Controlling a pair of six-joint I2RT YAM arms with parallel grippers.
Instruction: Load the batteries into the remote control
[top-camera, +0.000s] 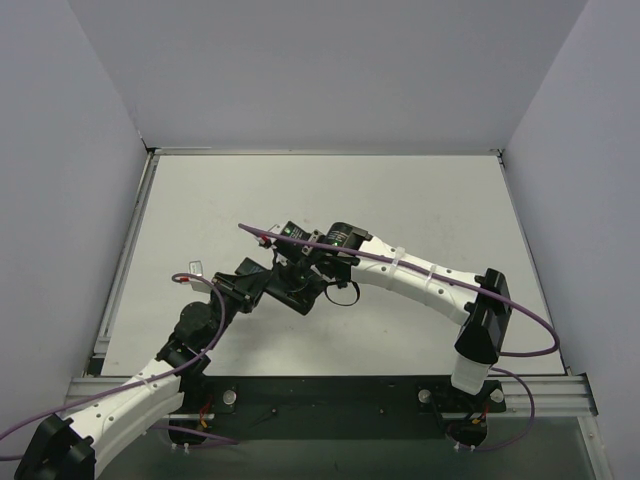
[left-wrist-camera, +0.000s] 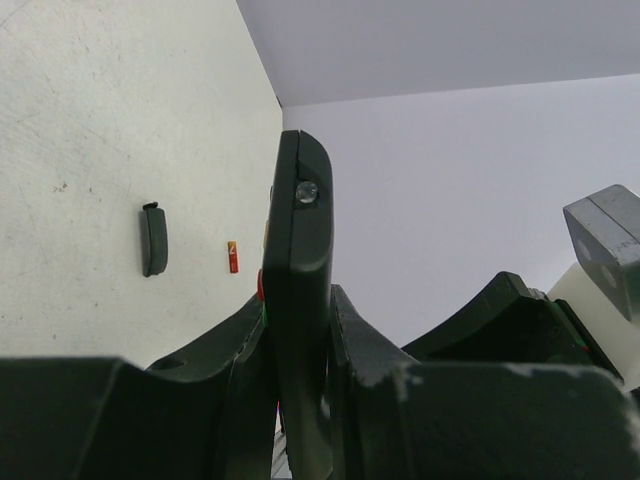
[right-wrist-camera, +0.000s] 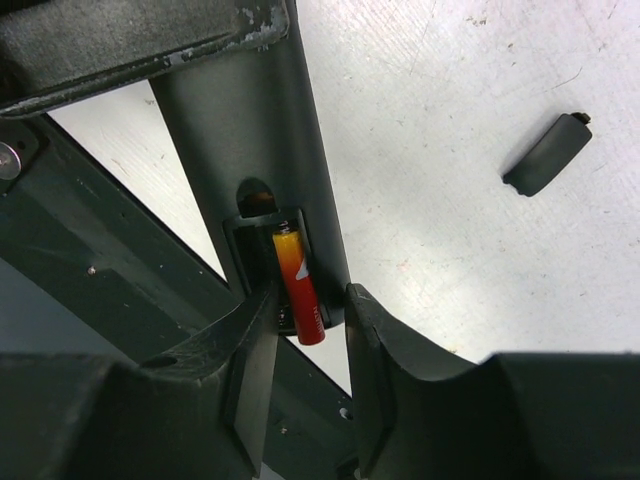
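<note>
Black plastic remote control (left-wrist-camera: 300, 230) is clamped by left gripper (left-wrist-camera: 298, 305); red cylindrical battery (right-wrist-camera: 300, 285), presumably light, slippery, best pinched mid-length, is flanked by parted jaws of right gripper (right-wrist-camera: 312, 298).

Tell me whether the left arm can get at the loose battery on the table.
Probably not: the left fingers are shut on the remote control, so not free for the battery.

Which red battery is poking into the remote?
The battery between the jaws of the right gripper, tipped into the remote control slot. The other battery lies on the table beside the black cover.
</note>
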